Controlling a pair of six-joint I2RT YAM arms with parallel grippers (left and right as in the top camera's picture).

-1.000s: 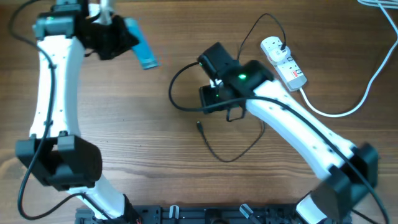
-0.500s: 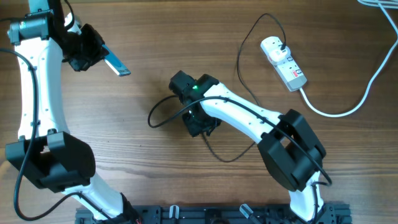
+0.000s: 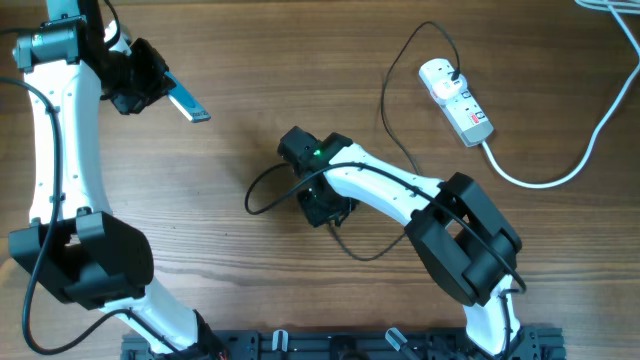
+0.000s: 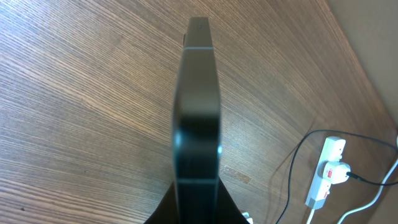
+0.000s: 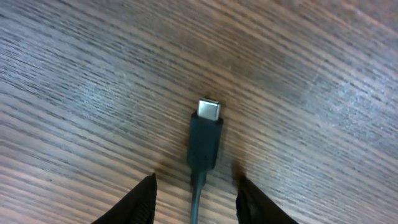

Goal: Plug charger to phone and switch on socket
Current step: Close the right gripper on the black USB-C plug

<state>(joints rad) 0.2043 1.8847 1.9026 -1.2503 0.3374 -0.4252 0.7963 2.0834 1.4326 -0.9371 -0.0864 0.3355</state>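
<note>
My left gripper (image 3: pixel 133 80) is shut on the phone (image 3: pixel 188 101) and holds it above the table at the far left. In the left wrist view the phone (image 4: pixel 198 112) shows edge-on, as a dark slab between my fingers. The charger's black plug (image 5: pixel 205 140) with its metallic tip lies flat on the wood. My right gripper (image 5: pixel 196 180) is open, with one finger on each side of the cable just behind the plug and not touching it. In the overhead view the right gripper (image 3: pixel 325 207) is at the table's middle, and the arm's own cable (image 3: pixel 252 193) loops to its left. The white socket (image 3: pixel 457 100) lies at the far right.
The charger cable (image 3: pixel 386 90) runs up and over to the socket, where it is plugged in. The thick white cord (image 3: pixel 590 130) curves off the right edge. The socket (image 4: pixel 323 180) also shows in the left wrist view. The arm bases stand at the front edge.
My left arm swung left with the phone and turned it edge-on. My right arm moved left and down over the plug, then shifted slightly right.
</note>
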